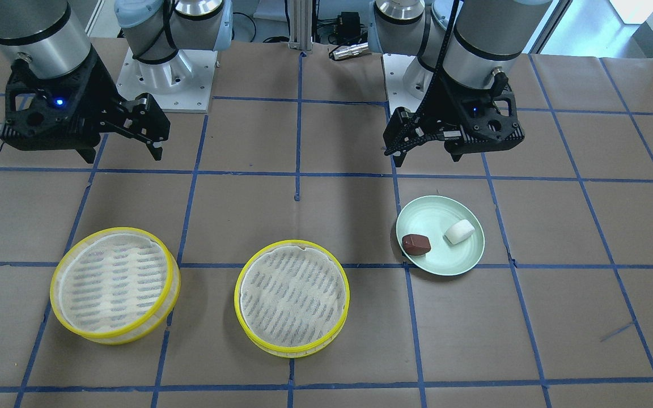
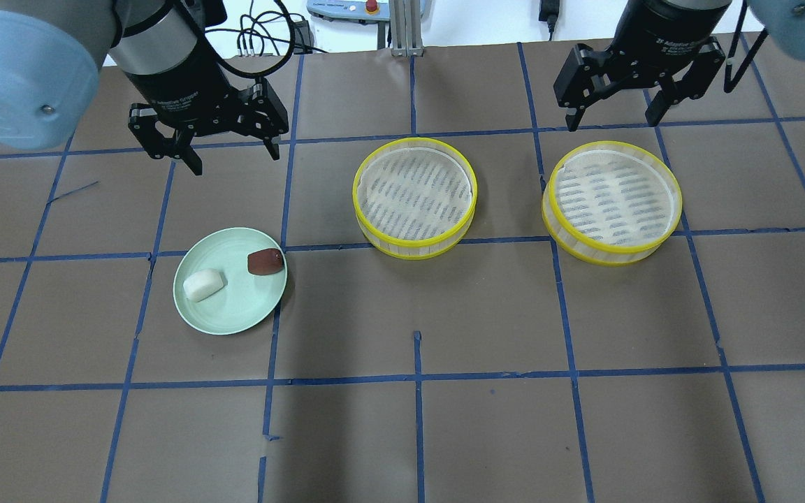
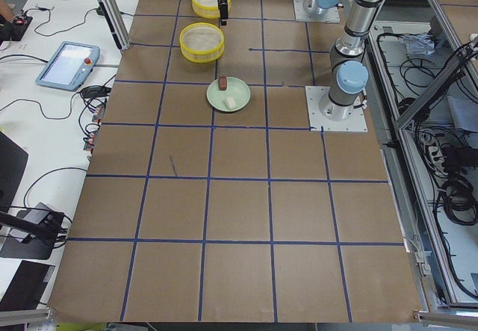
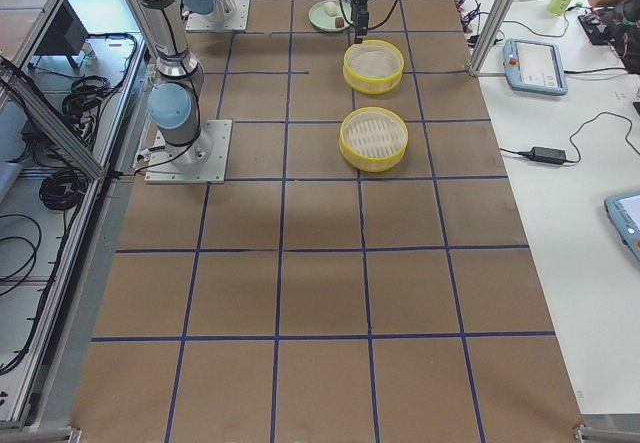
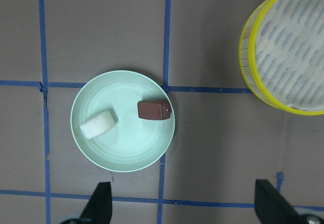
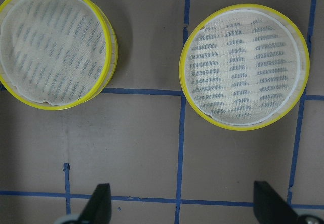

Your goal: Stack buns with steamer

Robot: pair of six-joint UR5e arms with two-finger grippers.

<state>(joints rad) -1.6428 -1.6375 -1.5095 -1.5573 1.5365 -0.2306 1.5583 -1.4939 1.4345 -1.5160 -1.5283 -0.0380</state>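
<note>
A white bun (image 2: 203, 285) and a reddish-brown bun (image 2: 265, 262) lie on a pale green plate (image 2: 235, 311); they also show in the left wrist view, white bun (image 5: 98, 124), brown bun (image 5: 154, 109). Two yellow-rimmed steamer trays stand apart, the middle one (image 2: 414, 197) and the right one (image 2: 612, 201), both empty. My left gripper (image 2: 233, 152) is open and empty, high above the table beyond the plate. My right gripper (image 2: 612, 112) is open and empty, high beyond the right tray.
The brown table covering (image 2: 416, 419) carries a grid of blue tape lines. The arm bases (image 1: 162, 73) stand at the table's robot side. Tablets and cables (image 3: 71, 66) lie beside the table on the operators' side.
</note>
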